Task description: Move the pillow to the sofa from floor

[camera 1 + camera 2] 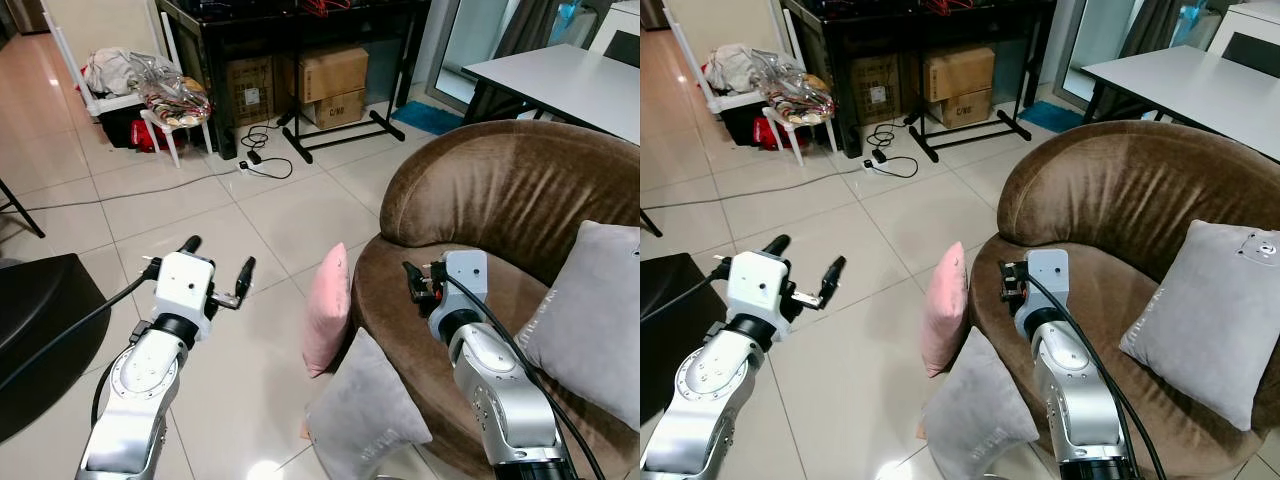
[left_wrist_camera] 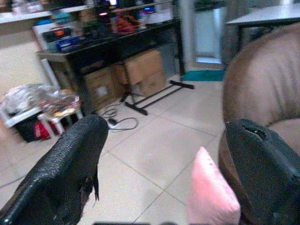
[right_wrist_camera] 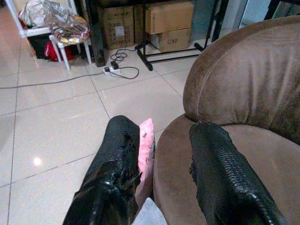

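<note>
Pink pillow (image 1: 328,308) stands on edge on the floor (image 1: 270,215), leaning against the brown sofa (image 1: 500,190), with a grey pillow (image 1: 362,412) on the floor just in front of it; you see this from the head views. Your left pincer (image 1: 218,268) hovers over the tiles, open and empty. Your right pincer (image 1: 418,283) hangs above the sofa seat. In the left wrist view, both fingers (image 2: 65,168) spread wide over the tiles, the pink pillow beyond them. In the right wrist view, the fingers (image 3: 112,173) stand apart, holding nothing.
</note>
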